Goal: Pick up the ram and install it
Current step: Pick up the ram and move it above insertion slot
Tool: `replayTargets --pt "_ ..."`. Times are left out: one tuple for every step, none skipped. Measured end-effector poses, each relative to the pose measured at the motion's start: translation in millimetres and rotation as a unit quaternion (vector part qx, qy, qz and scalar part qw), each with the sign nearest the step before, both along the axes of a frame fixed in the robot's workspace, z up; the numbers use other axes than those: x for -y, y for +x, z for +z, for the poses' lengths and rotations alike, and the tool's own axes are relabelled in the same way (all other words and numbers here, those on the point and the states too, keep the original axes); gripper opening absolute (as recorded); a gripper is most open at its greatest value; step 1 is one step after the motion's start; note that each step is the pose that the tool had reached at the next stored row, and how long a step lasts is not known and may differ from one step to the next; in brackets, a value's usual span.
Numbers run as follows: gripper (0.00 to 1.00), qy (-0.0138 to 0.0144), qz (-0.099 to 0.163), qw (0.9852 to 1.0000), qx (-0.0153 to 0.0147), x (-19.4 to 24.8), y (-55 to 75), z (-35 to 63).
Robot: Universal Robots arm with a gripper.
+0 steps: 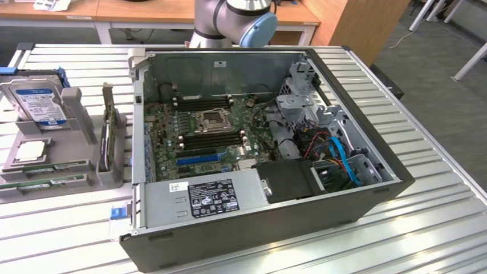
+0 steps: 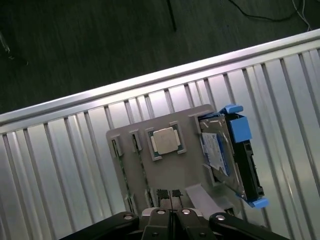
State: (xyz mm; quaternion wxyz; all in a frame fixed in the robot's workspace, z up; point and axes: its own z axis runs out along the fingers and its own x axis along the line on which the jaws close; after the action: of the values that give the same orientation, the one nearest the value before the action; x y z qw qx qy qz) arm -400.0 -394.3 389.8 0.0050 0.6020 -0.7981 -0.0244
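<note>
Two green ram sticks (image 1: 47,169) (image 1: 45,184) lie side by side along the front of a grey parts holder (image 1: 76,123) at the exterior view's left. The wrist view looks down on this holder (image 2: 190,172), where the ram sticks show as thin dark strips (image 2: 116,148) beside the square silver processor (image 2: 166,140). My gripper (image 2: 169,194) hangs above the holder's near edge, shut, with nothing between its fingers. The black memory slots (image 1: 213,140) lie beside the processor socket (image 1: 211,120) on the motherboard in the open computer case (image 1: 365,165).
A hard drive (image 1: 36,100) in a blue caddy (image 2: 239,127) stands on the holder. A power supply (image 1: 205,197), cables (image 1: 339,154) and drive cage crowd the case. A blue expansion slot (image 1: 199,157) lies below the memory slots. The ribbed metal table (image 1: 426,228) ends close beyond the holder.
</note>
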Motion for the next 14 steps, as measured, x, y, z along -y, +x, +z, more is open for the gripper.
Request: replayTargets --pt "0.1 -0.0001 0.007 1.0 -0.0001 0.0 0.0 0.0" --pt "0.1 -0.0002 0.014 0.9999 -0.0002 0.0 0.0 0.0" --pt "0.1 -0.0002 0.022 0.9998 -0.0003 0.0 0.0 0.0" --pt "0.1 -0.0002 0.03 0.9996 -0.0003 0.0 0.0 0.0" --pt "0.1 -0.0002 0.038 0.9993 -0.0003 0.0 0.0 0.0" --pt "0.1 -0.0002 0.046 0.999 -0.0003 0.0 0.0 0.0" --pt "0.1 -0.0002 0.054 0.9986 -0.0003 0.0 0.0 0.0" --pt "0.1 -0.0002 0.061 0.9981 -0.0003 0.0 0.0 0.0" --pt "0.1 -0.0003 0.069 0.9976 -0.0003 0.0 0.0 0.0" --pt "0.1 -0.0002 0.078 0.997 -0.0003 0.0 0.0 0.0" --pt "0.1 -0.0002 0.086 0.9963 -0.0003 0.0 0.0 0.0" --pt "0.1 -0.0002 0.102 0.9948 -0.0003 0.0 0.0 0.0" --pt "0.1 -0.0002 0.11 0.9939 -0.0003 0.0 0.0 0.0" --pt "0.1 -0.0003 0.118 0.993 -0.0003 0.0 0.0 0.0"
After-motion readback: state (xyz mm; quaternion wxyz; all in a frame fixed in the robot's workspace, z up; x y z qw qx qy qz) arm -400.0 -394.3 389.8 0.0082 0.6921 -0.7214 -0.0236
